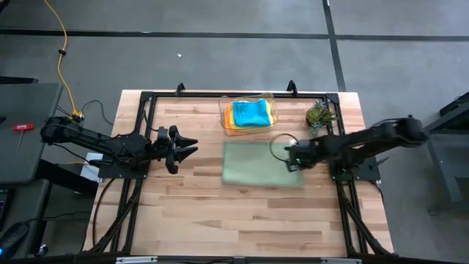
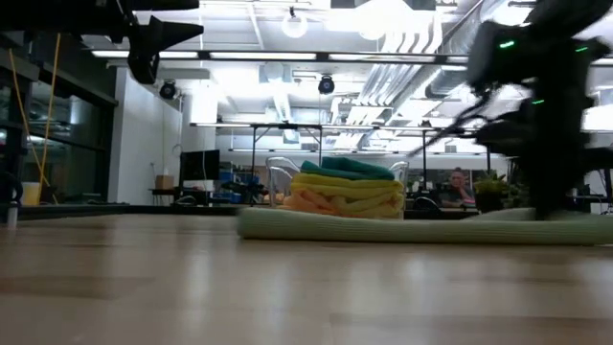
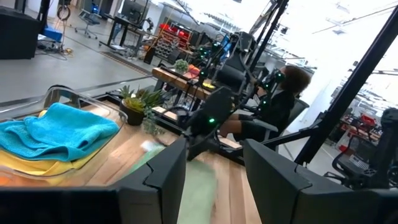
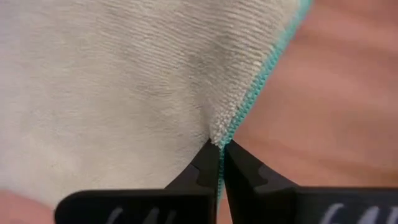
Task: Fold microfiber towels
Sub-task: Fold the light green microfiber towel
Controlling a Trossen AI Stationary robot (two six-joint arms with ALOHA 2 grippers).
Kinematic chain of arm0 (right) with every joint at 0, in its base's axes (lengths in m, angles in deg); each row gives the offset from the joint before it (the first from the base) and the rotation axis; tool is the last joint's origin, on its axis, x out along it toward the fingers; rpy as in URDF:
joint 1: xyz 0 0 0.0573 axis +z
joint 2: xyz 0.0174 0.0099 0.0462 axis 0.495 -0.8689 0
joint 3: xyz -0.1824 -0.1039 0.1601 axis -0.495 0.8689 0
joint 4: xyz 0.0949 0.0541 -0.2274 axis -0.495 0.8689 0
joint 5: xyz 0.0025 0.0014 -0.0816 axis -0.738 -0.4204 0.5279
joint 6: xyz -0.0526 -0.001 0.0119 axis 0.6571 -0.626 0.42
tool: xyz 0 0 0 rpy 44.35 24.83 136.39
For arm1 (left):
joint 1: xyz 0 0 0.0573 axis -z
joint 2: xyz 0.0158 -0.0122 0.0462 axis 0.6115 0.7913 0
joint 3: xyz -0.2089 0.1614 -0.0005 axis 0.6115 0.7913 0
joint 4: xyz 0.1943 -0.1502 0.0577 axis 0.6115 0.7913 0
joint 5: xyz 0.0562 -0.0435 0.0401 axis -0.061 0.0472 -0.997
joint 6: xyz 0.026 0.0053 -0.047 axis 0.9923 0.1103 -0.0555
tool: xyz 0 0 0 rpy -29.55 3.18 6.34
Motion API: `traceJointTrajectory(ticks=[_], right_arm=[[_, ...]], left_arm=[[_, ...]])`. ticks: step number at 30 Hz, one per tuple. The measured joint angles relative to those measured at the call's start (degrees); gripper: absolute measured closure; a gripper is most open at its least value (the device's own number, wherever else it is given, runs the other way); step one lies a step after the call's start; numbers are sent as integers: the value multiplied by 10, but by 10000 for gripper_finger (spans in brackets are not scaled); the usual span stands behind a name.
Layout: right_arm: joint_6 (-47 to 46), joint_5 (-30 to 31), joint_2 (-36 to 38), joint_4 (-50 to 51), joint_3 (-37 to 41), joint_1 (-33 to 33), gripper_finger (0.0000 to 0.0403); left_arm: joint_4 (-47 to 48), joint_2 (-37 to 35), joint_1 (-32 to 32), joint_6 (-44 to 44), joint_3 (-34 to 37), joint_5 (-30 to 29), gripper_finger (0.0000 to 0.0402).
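Behind green towel (image 1: pixel 256 164), plastic bin (image 1: pixel 224 110).

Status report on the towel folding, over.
Right gripper shut on light green towel edge. Left gripper open, hovering clear of the towel. Other towels stacked in clear bin. Nothing in the way.

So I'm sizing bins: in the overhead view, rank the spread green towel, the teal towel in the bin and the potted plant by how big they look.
1. Light green towel, largest.
2. Teal towel.
3. Potted plant, smallest.
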State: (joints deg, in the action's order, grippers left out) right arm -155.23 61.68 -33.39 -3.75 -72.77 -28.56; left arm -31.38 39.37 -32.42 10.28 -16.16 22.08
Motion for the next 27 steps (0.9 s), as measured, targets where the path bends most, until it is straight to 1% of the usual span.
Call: traceJointTrajectory(ticks=[2,6,9,11,15,19,22,27], right_arm=[[-30,-8,60,38,19,13,402],[-78,6,155,123,25,38,402],[-100,18,204,142,25,48,402],[-110,24,221,142,19,52,402],[-97,41,216,136,-10,55,403],[-70,45,183,90,-36,55,403],[-65,45,147,31,-43,55,403],[-63,52,77,-119,-43,55,403]], left_arm=[[1,0,0,0,0,-3,250],[2,0,0,0,0,-18,250],[2,0,0,0,0,-32,250],[2,0,0,-1,0,-37,250],[2,0,0,-11,0,-44,250],[2,0,0,-15,0,-44,250],[2,0,0,-15,0,-44,250],[2,0,0,-15,0,-43,250]])
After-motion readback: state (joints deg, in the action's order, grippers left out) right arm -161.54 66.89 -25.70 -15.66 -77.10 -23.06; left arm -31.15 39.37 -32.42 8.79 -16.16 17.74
